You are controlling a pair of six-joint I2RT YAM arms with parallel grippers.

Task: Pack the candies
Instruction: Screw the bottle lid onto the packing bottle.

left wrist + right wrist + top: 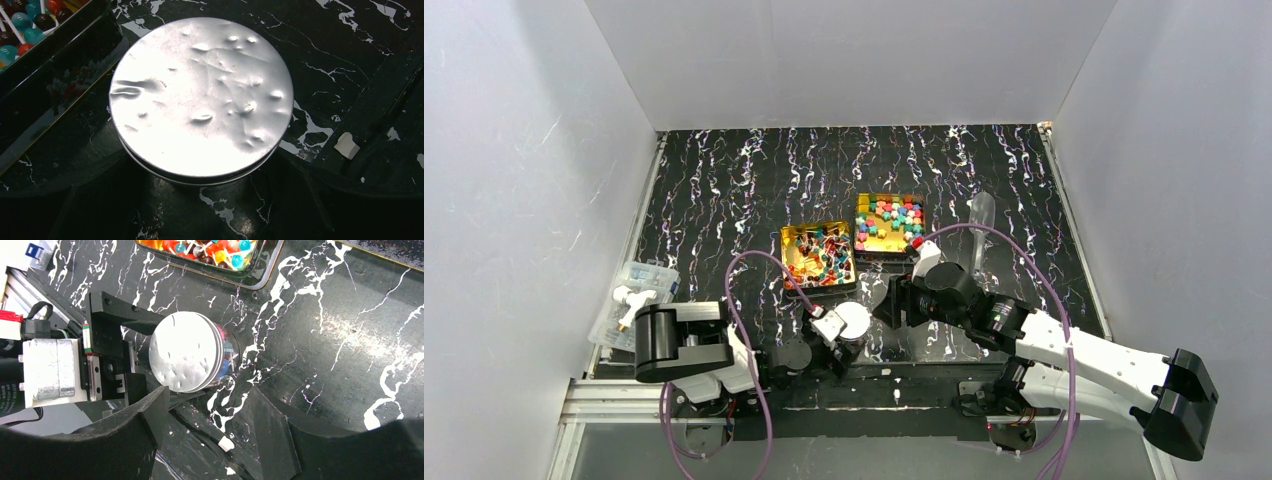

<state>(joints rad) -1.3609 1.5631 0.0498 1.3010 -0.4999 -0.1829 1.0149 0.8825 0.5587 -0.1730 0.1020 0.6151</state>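
Straddled round dented silver lid [200, 97] on clear jar [226, 358] with wide left gripper [852, 322], grip not discernible. Held right gripper [207, 401] parted, empty. Found tiny bright candies [889, 222] in square gold tins [785, 250] and jar.

White arm links [1074, 350], black joints [664, 345], purple cables [730, 290], black-fingered right hand [207, 405]

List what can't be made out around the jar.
- Candies in jar: lid covers them in left wrist view.
- Left gripper contact with jar: top view too small, right wrist view blocked by lid.
- Near tin: cut by right wrist view's top edge.
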